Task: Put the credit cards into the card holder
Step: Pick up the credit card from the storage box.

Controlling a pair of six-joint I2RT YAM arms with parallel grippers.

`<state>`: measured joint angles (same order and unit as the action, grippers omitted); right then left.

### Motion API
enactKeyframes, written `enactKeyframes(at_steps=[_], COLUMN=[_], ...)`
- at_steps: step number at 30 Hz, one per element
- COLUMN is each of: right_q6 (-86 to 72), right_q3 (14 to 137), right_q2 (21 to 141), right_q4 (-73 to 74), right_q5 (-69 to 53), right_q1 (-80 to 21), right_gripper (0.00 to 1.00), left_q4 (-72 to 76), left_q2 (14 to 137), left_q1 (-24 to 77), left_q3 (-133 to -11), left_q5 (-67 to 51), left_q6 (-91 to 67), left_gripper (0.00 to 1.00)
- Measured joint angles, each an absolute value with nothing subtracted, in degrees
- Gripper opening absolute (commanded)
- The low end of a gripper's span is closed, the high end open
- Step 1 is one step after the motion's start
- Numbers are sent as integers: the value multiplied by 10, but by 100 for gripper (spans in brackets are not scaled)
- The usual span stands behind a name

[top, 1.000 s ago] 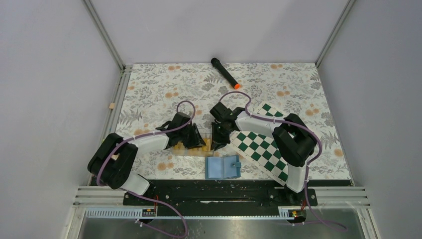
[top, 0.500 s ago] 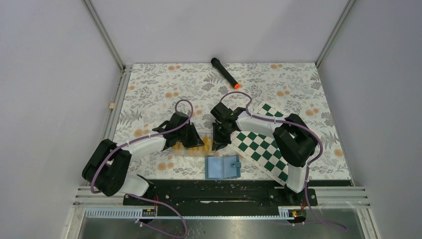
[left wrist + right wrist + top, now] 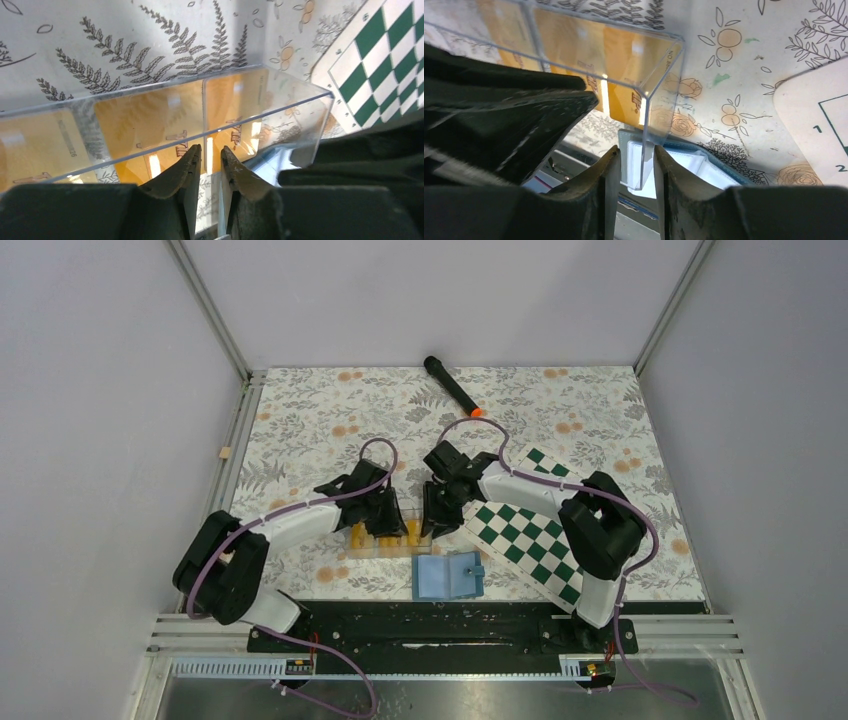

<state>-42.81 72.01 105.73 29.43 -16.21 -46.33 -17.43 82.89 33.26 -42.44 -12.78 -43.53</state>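
Several orange-yellow credit cards point(image 3: 385, 539) stand in a clear plastic tray point(image 3: 372, 552) between my two grippers. The blue card holder point(image 3: 448, 576) lies open just in front of the tray, with nothing in either gripper touching it. My left gripper point(image 3: 385, 521) point(image 3: 210, 150) hangs over the tray's middle, jaws a narrow gap apart astride a clear wall, the cards point(image 3: 150, 115) beyond it. At the tray's right end my right gripper point(image 3: 432, 525) point(image 3: 636, 150) is open astride the end wall point(image 3: 646, 95), which touches neither finger. The card holder point(image 3: 684, 165) shows below.
A green-and-white chessboard point(image 3: 525, 535) lies right of the tray, under the right arm. A black microphone with an orange tip point(image 3: 452, 386) lies at the back of the flowered mat. The table's front rail runs just in front of the card holder.
The left gripper has moved only a little, and the cards in the tray still show. The right gripper's jaws have widened around the tray's end wall.
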Motion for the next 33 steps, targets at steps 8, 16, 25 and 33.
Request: enactKeyframes(at_steps=[8,16,25,33], right_q6=[-424,-418,-417,-421], right_q3=[735,735,731,727], right_q2=[1048,1048,1048,1048], right_q4=[298,309,314,310], right_q5=[-166,-169,-175,-186], right_q1=[-463,-462,-460,-460], right_gripper=[34,26,16,11], left_q4=[-200,-199,-226,-267], left_q2=[875,893,886,863], left_q1=[345,359,374,391], left_q3=[-442,-458,-468,-489], left_q5=[-112,-105,-78,-52], left_q6=[-429,-429,-426,-420], left_gripper=[21,7,1,1])
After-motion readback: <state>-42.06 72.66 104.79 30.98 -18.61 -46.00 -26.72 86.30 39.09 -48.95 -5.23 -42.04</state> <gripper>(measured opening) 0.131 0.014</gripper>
